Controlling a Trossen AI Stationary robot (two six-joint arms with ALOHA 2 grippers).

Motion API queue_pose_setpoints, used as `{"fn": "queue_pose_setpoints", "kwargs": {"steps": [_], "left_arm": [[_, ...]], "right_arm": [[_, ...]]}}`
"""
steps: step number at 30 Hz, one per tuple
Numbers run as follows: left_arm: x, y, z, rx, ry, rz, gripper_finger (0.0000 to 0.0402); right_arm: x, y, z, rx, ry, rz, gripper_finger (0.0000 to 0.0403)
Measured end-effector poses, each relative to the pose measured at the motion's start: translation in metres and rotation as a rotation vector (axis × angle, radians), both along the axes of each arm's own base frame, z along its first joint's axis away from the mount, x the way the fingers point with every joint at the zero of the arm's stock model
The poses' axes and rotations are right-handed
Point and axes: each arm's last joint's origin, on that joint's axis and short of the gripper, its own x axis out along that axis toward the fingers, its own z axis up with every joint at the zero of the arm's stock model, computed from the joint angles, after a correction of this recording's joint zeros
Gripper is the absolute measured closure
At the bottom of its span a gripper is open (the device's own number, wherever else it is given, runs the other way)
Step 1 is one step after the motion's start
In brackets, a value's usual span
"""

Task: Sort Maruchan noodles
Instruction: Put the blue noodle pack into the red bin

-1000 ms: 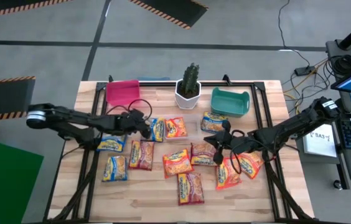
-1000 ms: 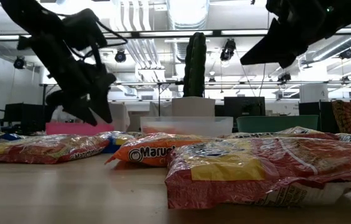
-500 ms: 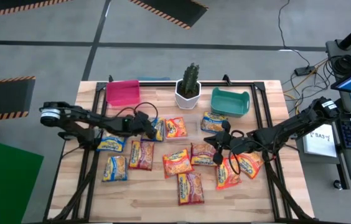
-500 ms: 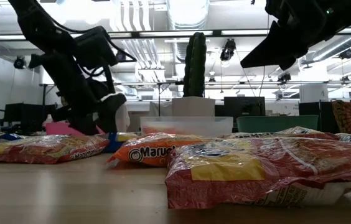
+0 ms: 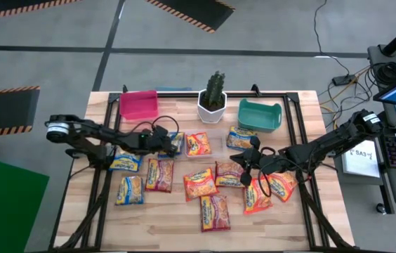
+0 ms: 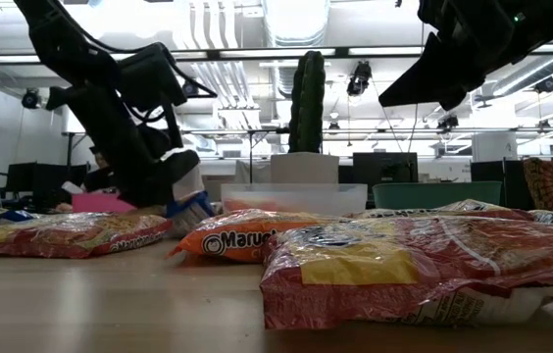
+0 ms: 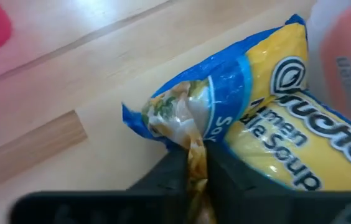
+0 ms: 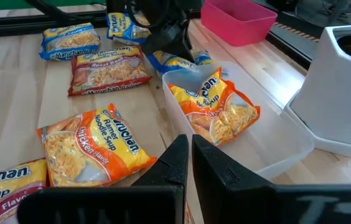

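Several Maruchan noodle packets, yellow-and-blue, orange and red-orange, lie flat across the wooden table (image 5: 163, 232). My left gripper (image 5: 164, 143) reaches in from the table's left and is shut on a yellow-and-blue packet (image 5: 177, 144) (image 7: 275, 149) that lies beside a clear tray (image 8: 275, 149). An orange packet (image 8: 216, 112) lies in that tray. My right gripper (image 5: 243, 158) (image 8: 188, 149) hangs shut and empty above the packets at the table's right middle. My left gripper pinches the yellow-and-blue packet's crumpled blue end edge (image 7: 191, 140) between its two fingers. The fingers slant down from the table's left. That edge is bunched up between them, while the packet's far part (image 7: 300, 124) lies on the table.
A pink bin (image 5: 138, 104) stands at the far left, a teal bin (image 5: 260, 114) at the far right, and a white pot with a cactus (image 5: 213, 98) between them. Loose packets (image 5: 199, 183) cover the middle; bare wood shows along the near edge.
My left gripper has come down toward the yellow-and-blue packet and has shut on its end edge, which is now bunched up between the fingers. The right arm has kept still.
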Motion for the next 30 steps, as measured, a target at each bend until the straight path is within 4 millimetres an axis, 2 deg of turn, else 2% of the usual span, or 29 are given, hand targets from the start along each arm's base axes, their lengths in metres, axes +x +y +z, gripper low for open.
{"fn": "queue_pose_setpoints", "kwargs": {"steps": [2, 7, 19, 25, 30], "left_arm": [[-0.002, -0.001, 0.004, 0.000, -0.001, -0.010, 0.0393], [-0.013, -0.001, 0.026, 0.027, -0.027, -0.030, 0.0394], [-0.056, 0.004, 0.112, 0.298, -0.211, -0.008, 0.0401], [-0.069, 0.025, 0.160, 0.493, -0.090, 0.094, 0.0402], [-0.077, 0.059, 0.187, 0.546, 0.094, 0.198, 0.0402]], "right_arm": [[0.000, 0.000, 0.000, 0.000, 0.000, 0.000, 0.0390], [0.000, 0.000, 0.000, 0.002, -0.001, -0.001, 0.0390], [0.000, 0.000, 0.000, -0.003, -0.003, -0.010, 0.0390], [0.000, 0.000, 0.000, -0.003, -0.003, -0.009, 0.0390], [0.000, 0.000, 0.000, -0.004, -0.003, -0.009, 0.0390]]}}
